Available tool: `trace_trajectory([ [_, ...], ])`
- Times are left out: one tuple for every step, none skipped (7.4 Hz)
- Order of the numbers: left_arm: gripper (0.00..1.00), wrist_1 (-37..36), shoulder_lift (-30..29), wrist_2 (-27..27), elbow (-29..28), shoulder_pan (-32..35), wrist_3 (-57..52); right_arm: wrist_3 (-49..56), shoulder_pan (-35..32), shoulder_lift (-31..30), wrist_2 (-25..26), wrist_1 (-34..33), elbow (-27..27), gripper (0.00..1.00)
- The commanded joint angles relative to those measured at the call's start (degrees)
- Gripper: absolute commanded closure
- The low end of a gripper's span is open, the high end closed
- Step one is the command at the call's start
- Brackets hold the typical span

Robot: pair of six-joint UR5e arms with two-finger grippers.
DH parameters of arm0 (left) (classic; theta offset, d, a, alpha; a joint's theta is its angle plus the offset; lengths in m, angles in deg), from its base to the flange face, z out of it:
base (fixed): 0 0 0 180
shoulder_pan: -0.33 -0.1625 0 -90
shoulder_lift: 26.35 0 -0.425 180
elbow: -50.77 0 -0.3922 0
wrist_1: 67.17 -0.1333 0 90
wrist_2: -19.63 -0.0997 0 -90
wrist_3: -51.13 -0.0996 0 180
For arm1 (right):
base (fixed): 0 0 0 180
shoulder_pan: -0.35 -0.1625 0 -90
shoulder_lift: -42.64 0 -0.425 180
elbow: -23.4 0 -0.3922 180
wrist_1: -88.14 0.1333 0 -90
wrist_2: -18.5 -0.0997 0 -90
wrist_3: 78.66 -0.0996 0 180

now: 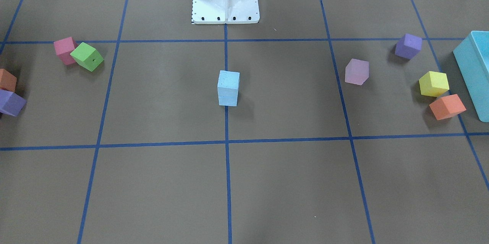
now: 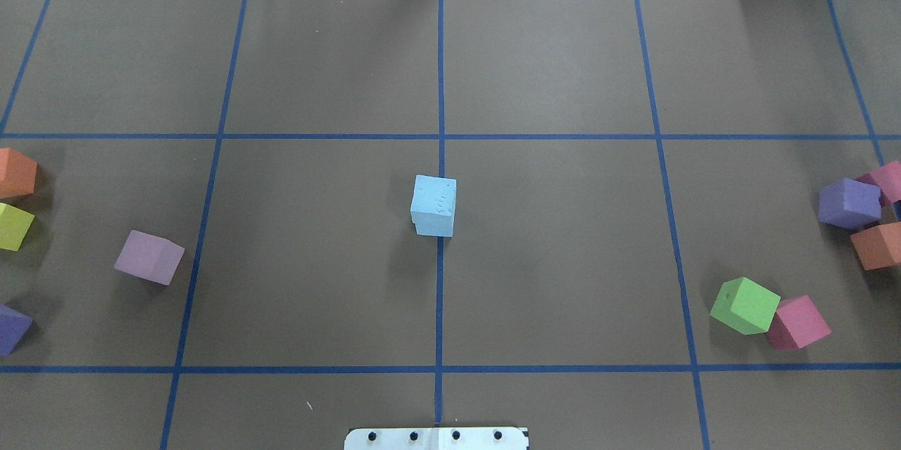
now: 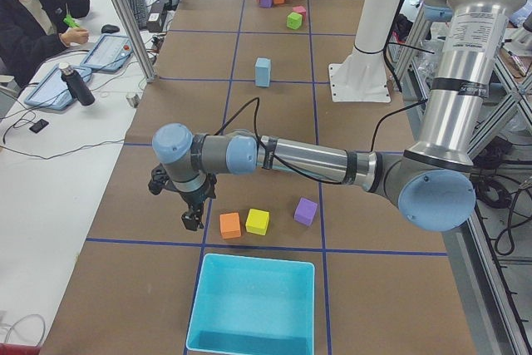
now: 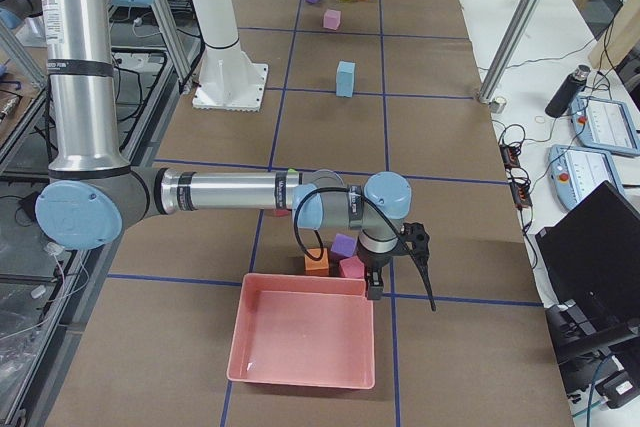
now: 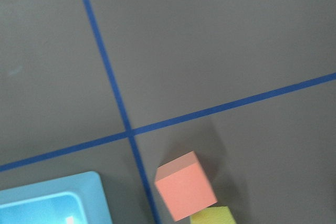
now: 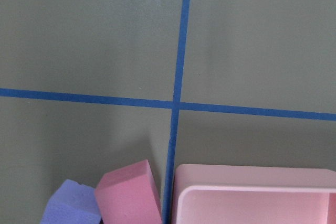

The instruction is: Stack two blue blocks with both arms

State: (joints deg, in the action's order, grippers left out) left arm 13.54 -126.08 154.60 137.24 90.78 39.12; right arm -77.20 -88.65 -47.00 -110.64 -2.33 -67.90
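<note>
- task judged complete: two blue blocks [image 1: 228,88] standing one on the other at the middle of the desk [image 1: 160,95], on the tape line [image 1: 227,167]; upper one slightly offset
- best to leave the stack alone; no further reach called for
- left gripper [image 3: 193,220] hanging near the orange cube [image 3: 230,224], nothing seen in it; how far open: cannot tell
- right gripper [image 4: 380,289] hovering beside the pink tray [image 4: 300,337]; likewise cannot tell

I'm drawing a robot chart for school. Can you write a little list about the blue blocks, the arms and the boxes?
Blue blocks: stacked, one on the other, mid-table on a tape line
Left arm: raised beside an orange block, near the turquoise box
Right arm: raised by the pink box
Left tool: open or shut unclear
Right tool: open or shut unclear
</note>
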Motion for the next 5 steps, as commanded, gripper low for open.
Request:
trace_trajectory([
  [0.02, 1.4, 5.9, 0.6, -0.2, 5.2, -0.7, 0.9, -1.1, -1.6, 0.1, 0.1, -0.2, 0.0],
  [0.02, 4.1, 8.6, 2.3, 2.5, 5.3, -0.2, 0.9, -1.1, -1.7, 0.0, 0.1, -0.4, 0.0],
  [0.02, 4.3, 9.0, 2.0, 5.1, 5.3, -0.4, 0.9, -1.1, -1.6, 0.0, 0.1, -0.4, 0.0],
  [0.02, 4.3, 9.5, 1.8, 5.6, 5.0, -0.5, 0.9, -1.1, -1.6, 0.0, 0.2, -0.4, 0.0],
  [0.02, 4.4, 9.5, 1.9, 5.9, 4.9, -0.6, 0.8, -0.9, -1.5, 0.1, 0.2, -0.4, 0.0],
])
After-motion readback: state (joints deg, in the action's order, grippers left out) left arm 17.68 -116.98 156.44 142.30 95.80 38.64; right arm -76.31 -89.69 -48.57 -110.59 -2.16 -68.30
